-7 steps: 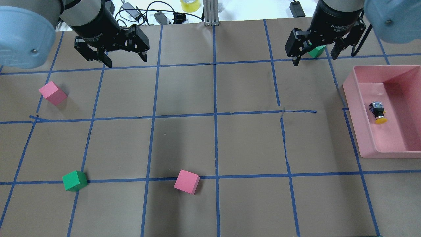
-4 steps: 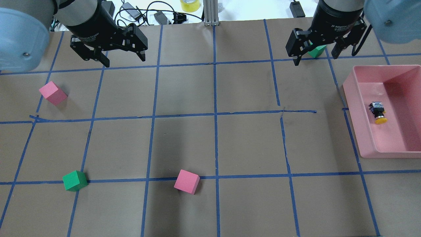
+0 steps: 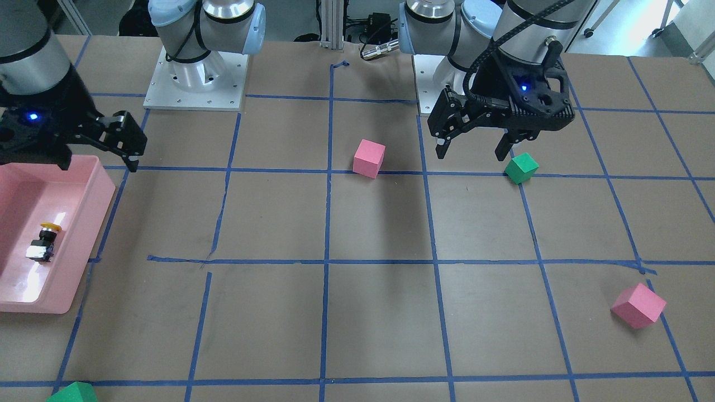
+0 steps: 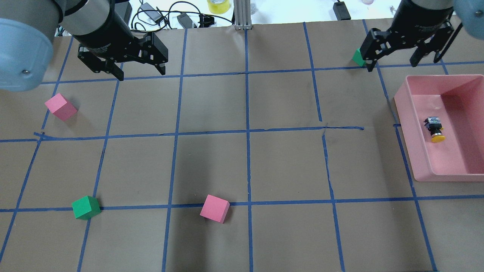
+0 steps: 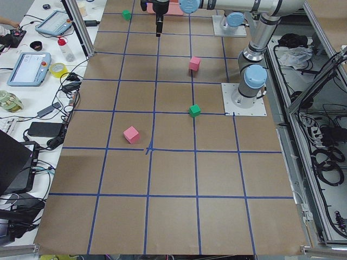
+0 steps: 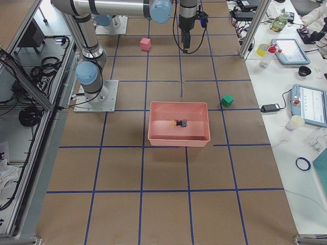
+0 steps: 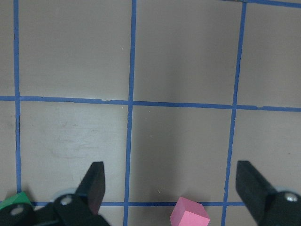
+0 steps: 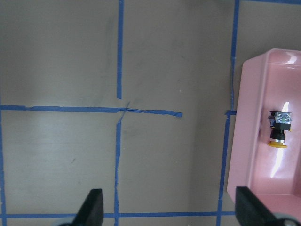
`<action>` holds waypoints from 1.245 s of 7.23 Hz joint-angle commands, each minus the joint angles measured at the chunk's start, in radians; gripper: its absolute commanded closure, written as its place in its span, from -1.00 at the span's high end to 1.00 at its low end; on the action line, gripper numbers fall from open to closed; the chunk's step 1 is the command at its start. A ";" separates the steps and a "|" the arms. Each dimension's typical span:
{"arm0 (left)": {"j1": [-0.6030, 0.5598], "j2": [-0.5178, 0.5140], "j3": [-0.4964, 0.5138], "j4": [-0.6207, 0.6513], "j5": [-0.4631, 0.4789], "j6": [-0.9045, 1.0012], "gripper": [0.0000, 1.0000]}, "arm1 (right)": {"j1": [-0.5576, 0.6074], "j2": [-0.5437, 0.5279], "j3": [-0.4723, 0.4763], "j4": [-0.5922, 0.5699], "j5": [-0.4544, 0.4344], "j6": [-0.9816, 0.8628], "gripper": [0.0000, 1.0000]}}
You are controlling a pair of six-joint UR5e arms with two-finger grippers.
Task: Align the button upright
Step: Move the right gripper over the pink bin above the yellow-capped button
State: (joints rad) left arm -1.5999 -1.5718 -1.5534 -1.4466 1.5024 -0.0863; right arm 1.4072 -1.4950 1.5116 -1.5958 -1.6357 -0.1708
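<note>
The button (image 4: pixel 435 130) lies on its side on the floor of the pink bin (image 4: pixel 412 132) at the table's right end, its yellow cap toward the robot. It also shows in the front view (image 3: pixel 43 241), the right side view (image 6: pixel 180 123) and the right wrist view (image 8: pixel 280 129). My right gripper (image 4: pixel 391 62) is open and empty, hovering beyond the bin's far left corner; in the front view (image 3: pixel 95 156) it stands above the bin's rim (image 3: pixel 84 234). My left gripper (image 4: pixel 140 71) is open and empty at the far left, away from the button.
Two pink cubes (image 4: pixel 60 107) (image 4: pixel 214 207) and a green cube (image 4: pixel 86 207) lie on the brown paper with its blue tape grid. Another green cube (image 4: pixel 357 56) sits just past the bin's far left corner. Cables and a yellow tape roll (image 4: pixel 218 5) lie past the far edge.
My right gripper has moved to the right toward the bin. My left gripper has shifted slightly left. The button has not moved.
</note>
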 commanded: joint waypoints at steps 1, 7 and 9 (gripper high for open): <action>0.000 0.002 -0.014 -0.008 0.004 0.007 1.00 | -0.172 0.047 0.041 -0.088 0.004 -0.149 1.00; 0.005 0.001 -0.014 -0.005 0.010 0.008 1.00 | -0.391 0.222 0.174 -0.424 0.002 -0.358 1.00; 0.005 0.001 -0.014 -0.005 0.010 0.008 1.00 | -0.408 0.272 0.226 -0.524 -0.012 -0.358 1.00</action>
State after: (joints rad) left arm -1.5957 -1.5708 -1.5678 -1.4519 1.5125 -0.0783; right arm 1.0114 -1.2553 1.7067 -2.0598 -1.6387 -0.5282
